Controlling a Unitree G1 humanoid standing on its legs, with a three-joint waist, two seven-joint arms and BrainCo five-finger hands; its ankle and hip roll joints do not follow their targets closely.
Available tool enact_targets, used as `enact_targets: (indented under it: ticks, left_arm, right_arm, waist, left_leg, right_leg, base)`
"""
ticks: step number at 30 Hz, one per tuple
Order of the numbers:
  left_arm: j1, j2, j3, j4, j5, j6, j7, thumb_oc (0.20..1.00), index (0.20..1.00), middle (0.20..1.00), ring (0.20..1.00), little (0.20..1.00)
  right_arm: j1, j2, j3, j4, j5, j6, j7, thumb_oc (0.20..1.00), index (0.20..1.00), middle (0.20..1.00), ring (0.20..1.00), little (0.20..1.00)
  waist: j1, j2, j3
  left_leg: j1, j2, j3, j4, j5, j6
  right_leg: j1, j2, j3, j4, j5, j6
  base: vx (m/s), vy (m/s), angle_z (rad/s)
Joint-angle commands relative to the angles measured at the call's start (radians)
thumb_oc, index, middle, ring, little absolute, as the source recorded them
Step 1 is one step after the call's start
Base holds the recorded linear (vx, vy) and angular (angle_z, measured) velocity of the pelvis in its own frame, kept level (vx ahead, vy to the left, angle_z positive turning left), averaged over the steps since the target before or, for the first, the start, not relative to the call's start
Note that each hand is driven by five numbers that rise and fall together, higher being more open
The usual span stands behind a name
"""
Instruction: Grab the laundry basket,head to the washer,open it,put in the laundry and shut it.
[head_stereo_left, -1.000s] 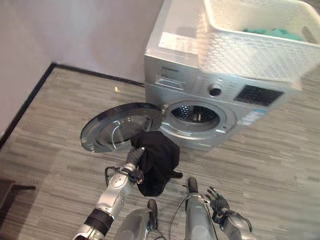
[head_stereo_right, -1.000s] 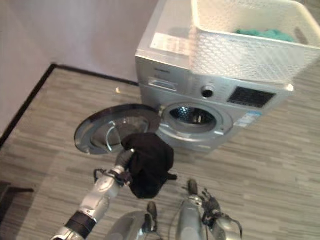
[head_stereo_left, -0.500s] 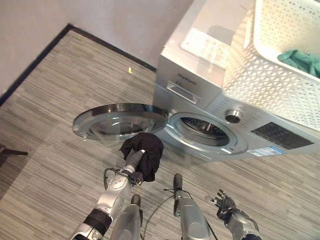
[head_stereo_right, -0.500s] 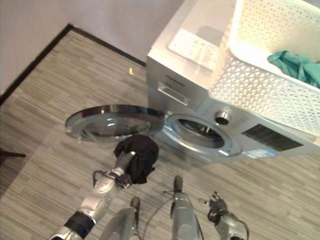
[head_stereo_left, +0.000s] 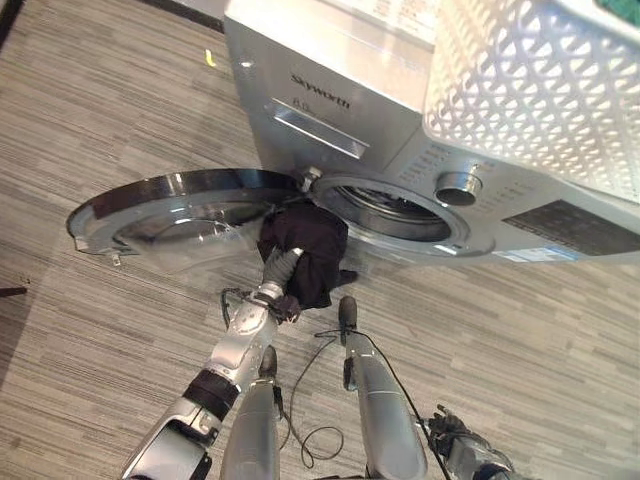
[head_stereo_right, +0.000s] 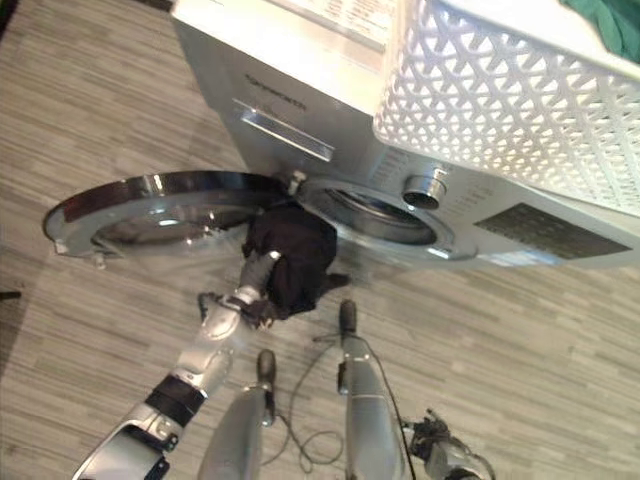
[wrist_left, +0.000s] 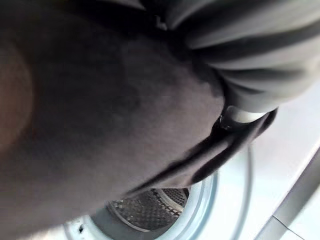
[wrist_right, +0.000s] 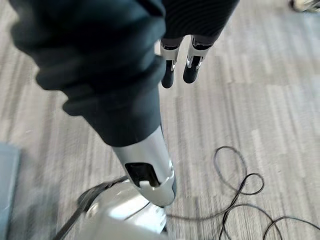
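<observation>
A: Head pair looks steeply down; both eyes share the washer (head_stereo_left: 400, 150), its open door (head_stereo_left: 170, 205) and the floor (head_stereo_left: 90, 330).
B: Wrist views?
A: Left sits very close behind the black garment (wrist_left: 100, 100), facing the drum (wrist_left: 150, 210). Right looks down at floor past its hand (wrist_right: 180, 65).

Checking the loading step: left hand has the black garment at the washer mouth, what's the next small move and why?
Probably push the left hand forward so the black garment passes into the drum opening. The garment hangs just outside the rim beside the open door, so letting go now would likely drop it on the floor.
</observation>
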Motion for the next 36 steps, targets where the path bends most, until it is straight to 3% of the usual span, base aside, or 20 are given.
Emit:
enact_targets:
  ticks: [1,7,15,24,28,31,34,35,36]
  left_arm:
    - [-0.052,-0.031,-0.001,-0.075,-0.001,-0.103,0.047,0.200,0.200,0.200,0.200,0.200]
    - [-0.284,-0.040,0.022,0.034,0.014,-0.145,0.184,0.200,0.200,0.200,0.200,0.200]
    - [-0.476,-0.044,0.068,0.102,0.011,-0.171,0.290,0.200,0.200,0.200,0.200,0.200]
    - [-0.728,0.037,0.105,0.232,0.003,-0.195,0.403,0.200,0.200,0.200,0.200,0.200]
    - [-1.054,0.058,0.085,0.432,-0.148,-0.243,0.471,0.200,0.200,0.200,0.200,0.200]
    - [-1.220,0.104,0.066,0.496,-0.251,-0.272,0.458,0.200,0.200,0.200,0.200,0.200]
    - [-1.374,0.114,0.061,0.419,-0.432,-0.367,0.420,0.200,0.200,0.200,0.200,0.200]
    - [-1.399,0.100,0.076,0.311,-0.517,-0.436,0.391,0.200,0.200,0.200,0.200,0.200]
    - [-1.395,0.099,0.077,0.306,-0.520,-0.438,0.389,0.200,0.200,0.200,0.200,0.200]
  right_arm:
    - [0.041,-0.013,0.043,-0.032,0.044,-0.048,-0.039,1.000,1.000,1.000,1.000,1.000]
    - [0.015,-0.013,0.132,-0.373,0.083,-0.149,-0.098,1.000,1.000,1.000,1.000,1.000]
    - [-0.008,-0.021,0.179,-0.633,0.077,-0.209,-0.131,1.000,1.000,1.000,1.000,1.000]
    - [0.014,-0.028,0.211,-0.814,0.105,-0.249,-0.124,1.000,1.000,1.000,1.000,1.000]
    - [-0.011,-0.065,0.246,-0.820,0.122,-0.262,-0.141,1.000,1.000,1.000,1.000,1.000]
    - [-0.034,-0.095,0.242,-0.830,0.109,-0.256,-0.154,1.000,1.000,1.000,1.000,1.000]
    - [-0.019,-0.153,0.207,-0.852,0.091,-0.226,-0.158,1.000,1.000,1.000,1.000,1.000]
    - [0.021,-0.181,0.184,-0.876,0.054,-0.198,-0.172,1.000,1.000,1.000,1.000,1.000]
    - [0.025,-0.183,0.181,-0.881,0.052,-0.194,-0.174,1.000,1.000,1.000,1.000,1.000]
  waist:
    - [-0.011,0.037,-0.050]
    - [-0.070,0.023,-0.104]
    - [-0.105,0.004,-0.146]
    - [-0.148,0.004,-0.170]
    - [-0.208,-0.014,-0.197]
    - [-0.222,-0.014,-0.200]
    - [-0.220,0.007,-0.200]
    - [-0.208,0.021,-0.194]
    - [-0.206,0.022,-0.195]
  left_leg:
    - [-0.010,0.196,-0.015,0.109,-0.119,-0.041]
    - [-0.238,0.235,-0.092,0.218,-0.138,-0.039]
    - [-0.377,0.277,-0.150,0.299,-0.174,-0.024]
    - [-0.468,0.322,-0.198,0.374,-0.204,-0.021]
    - [-0.454,0.372,-0.199,0.365,-0.208,-0.031]
    - [-0.445,0.399,-0.187,0.356,-0.212,-0.036]
    - [-0.439,0.421,-0.173,0.337,-0.200,-0.048]
    - [-0.428,0.424,-0.164,0.308,-0.187,-0.055]
    - [-0.425,0.425,-0.163,0.304,-0.185,-0.055]
  right_leg:
    - [-0.106,-0.022,0.064,0.021,-0.040,0.085]
    - [-0.335,0.032,0.073,0.122,-0.063,0.073]
    - [-0.498,0.089,0.067,0.245,-0.103,0.069]
    - [-0.602,0.127,0.059,0.331,-0.137,0.062]
    - [-0.620,0.169,0.054,0.341,-0.138,0.063]
    - [-0.624,0.183,0.058,0.335,-0.136,0.070]
    - [-0.637,0.187,0.053,0.333,-0.136,0.079]
    - [-0.643,0.184,0.047,0.328,-0.134,0.083]
    - [-0.642,0.184,0.048,0.327,-0.134,0.083]
  base:
    - [-0.07,-0.122,-0.29]
    - [-0.04,-0.133,-0.16]
    - [0.00,-0.086,-0.16]
    - [0.04,-0.052,-0.09]
    - [0.05,-0.073,-0.10]
    - [0.05,-0.026,-0.29]
    - [0.06,-0.040,-0.26]
    - [0.02,-0.014,-0.12]
    - [0.02,-0.027,-0.08]
